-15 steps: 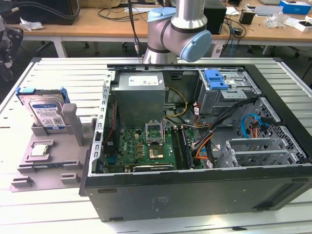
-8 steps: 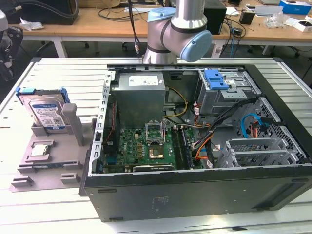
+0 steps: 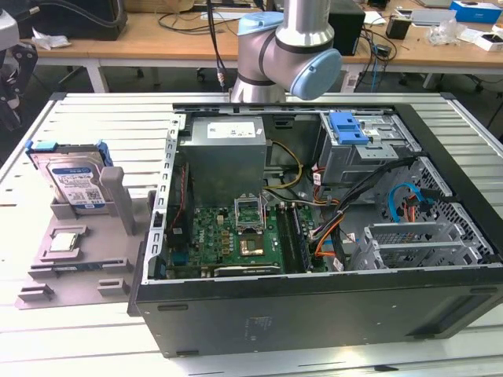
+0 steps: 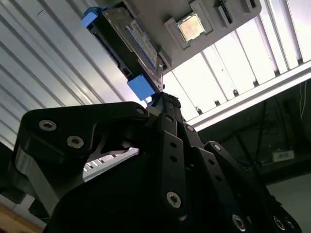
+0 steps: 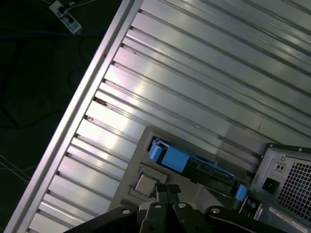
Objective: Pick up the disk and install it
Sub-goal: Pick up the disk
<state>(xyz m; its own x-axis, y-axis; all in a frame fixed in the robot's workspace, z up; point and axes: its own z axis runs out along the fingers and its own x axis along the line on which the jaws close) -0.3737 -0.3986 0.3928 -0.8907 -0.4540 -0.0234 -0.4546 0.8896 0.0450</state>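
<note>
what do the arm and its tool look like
The arm is a silver-grey metal tube with bulky rounded joints capped in light blue. The tool is matte black, built of flat linked bars studded with silver screw heads.

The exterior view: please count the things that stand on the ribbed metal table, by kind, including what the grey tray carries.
Hard disk with blue bracket, upright in the tray: 1
CPU chip, flat in the tray: 1
Grey tray: 1
Open computer case: 1
Total: 4
</note>
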